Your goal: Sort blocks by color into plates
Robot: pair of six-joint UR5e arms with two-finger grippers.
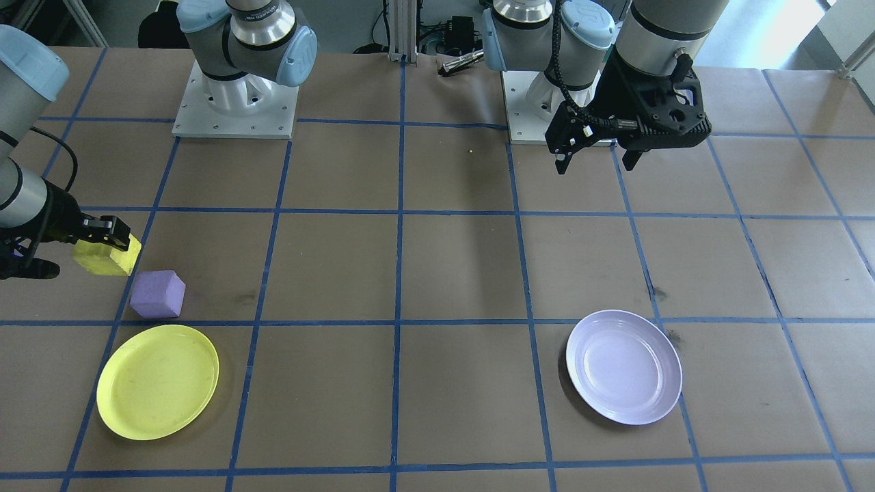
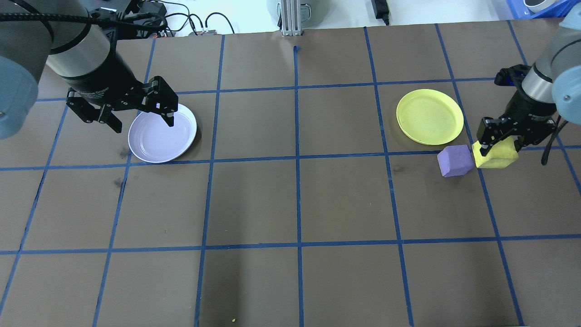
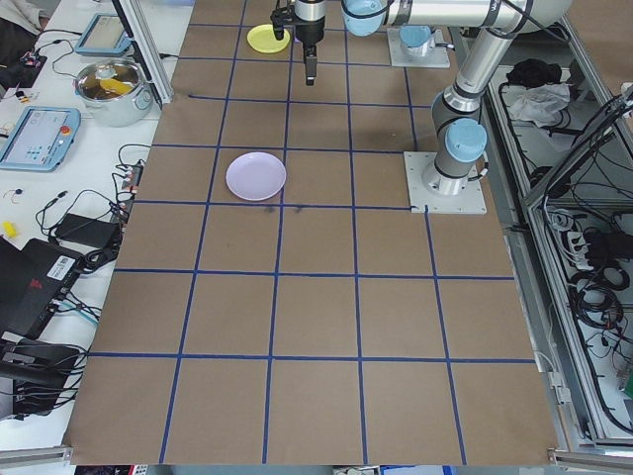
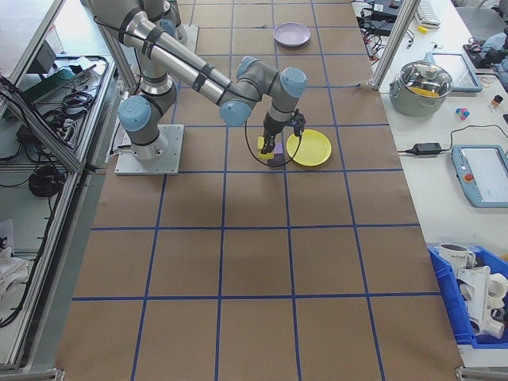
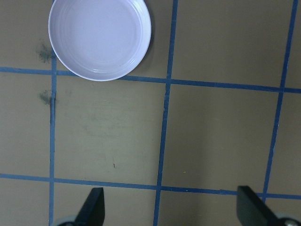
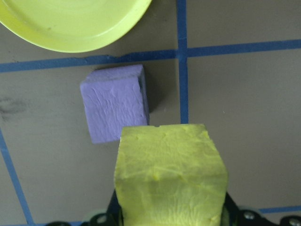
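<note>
Yellow block (image 2: 495, 155) being clamped between the right gripper's (image 2: 499, 146) fingers, purple block (image 2: 455, 160) lying just beside it near the yellow plate (image 2: 430, 116), left gripper (image 2: 140, 121) being held spread apart above the table beside the lavender plate (image 2: 162, 138).
</note>
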